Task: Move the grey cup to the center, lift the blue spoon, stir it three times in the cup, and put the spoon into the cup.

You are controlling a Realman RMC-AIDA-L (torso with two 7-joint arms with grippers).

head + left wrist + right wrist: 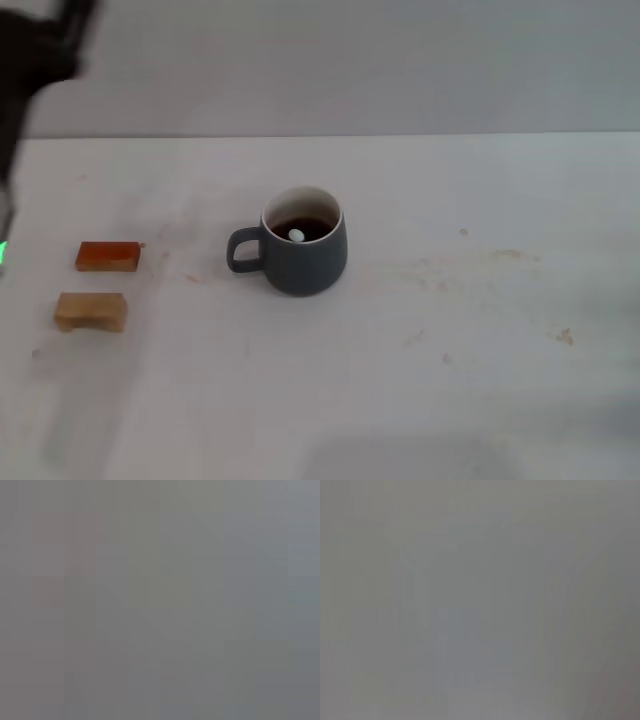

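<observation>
The grey cup (303, 252) stands upright near the middle of the white table, its handle pointing to the left. It holds dark brown liquid. A small pale tip of the blue spoon (296, 236) shows in the liquid; the rest of the spoon is hidden inside the cup. My left arm (35, 60) is a dark blurred shape at the far left back corner, well away from the cup. My right arm is out of the head view. Both wrist views show only plain grey.
An orange block (108, 256) and a tan wooden block (91, 311) lie at the left of the table (450, 380), apart from the cup. The table's back edge meets a grey wall.
</observation>
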